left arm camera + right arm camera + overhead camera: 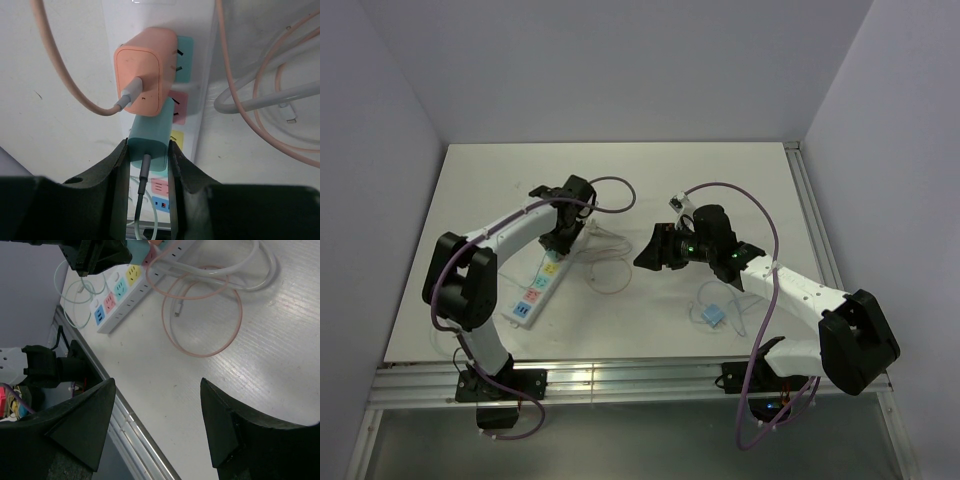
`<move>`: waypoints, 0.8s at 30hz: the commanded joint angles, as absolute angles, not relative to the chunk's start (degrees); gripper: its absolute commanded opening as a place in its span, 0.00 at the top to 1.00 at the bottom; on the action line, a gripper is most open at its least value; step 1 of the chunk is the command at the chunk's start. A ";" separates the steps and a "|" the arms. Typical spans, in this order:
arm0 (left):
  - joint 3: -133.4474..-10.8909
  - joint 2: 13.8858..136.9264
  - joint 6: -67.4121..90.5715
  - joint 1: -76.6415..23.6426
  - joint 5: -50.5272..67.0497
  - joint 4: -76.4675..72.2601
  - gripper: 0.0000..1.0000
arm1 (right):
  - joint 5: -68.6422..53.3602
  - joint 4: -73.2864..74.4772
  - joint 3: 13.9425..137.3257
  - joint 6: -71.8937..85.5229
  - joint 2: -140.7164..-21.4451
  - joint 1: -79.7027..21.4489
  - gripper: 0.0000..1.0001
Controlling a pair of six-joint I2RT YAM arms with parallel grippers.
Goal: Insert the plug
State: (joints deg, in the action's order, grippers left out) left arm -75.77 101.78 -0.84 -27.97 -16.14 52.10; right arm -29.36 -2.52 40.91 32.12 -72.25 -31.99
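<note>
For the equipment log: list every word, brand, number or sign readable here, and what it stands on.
None is readable.
On the long white plastic power strip: marks on its blue socket panel are too small to read.
On the orange square plastic charger: only faint specks, no letters.
On the teal plastic charger: no print visible.

A white table (620,170) edged by a metal rail at the front carries a white power strip (536,288). The strip lies at a slant on the left half, its sockets marked with coloured panels. Near the strip's far end a thin pink cable (202,356) lies in a loose loop, crossing a thicker white cable (272,267) coiled there. A pale green cable (75,327) curls by the strip's near end. Well apart, on the right half, a small blue charger (715,315) rests among thin pale loops of cable.
</note>
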 commanded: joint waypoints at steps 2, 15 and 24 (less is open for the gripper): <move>-69.09 108.80 -0.53 -27.16 -12.13 45.53 1.00 | -28.48 -3.52 41.13 31.73 -72.07 -31.55 0.25; -76.11 113.20 -4.39 -21.10 0.69 52.20 1.00 | -28.39 -2.20 42.54 31.46 -72.51 -31.55 0.25; -78.40 117.07 -4.66 -20.38 1.06 53.28 1.00 | -28.65 -2.11 43.68 31.81 -74.09 -31.55 0.25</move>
State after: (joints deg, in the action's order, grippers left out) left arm -84.25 108.18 -4.93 -19.27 -5.17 56.51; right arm -28.69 -1.28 41.17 32.08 -73.30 -31.99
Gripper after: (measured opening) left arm 0.332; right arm 0.754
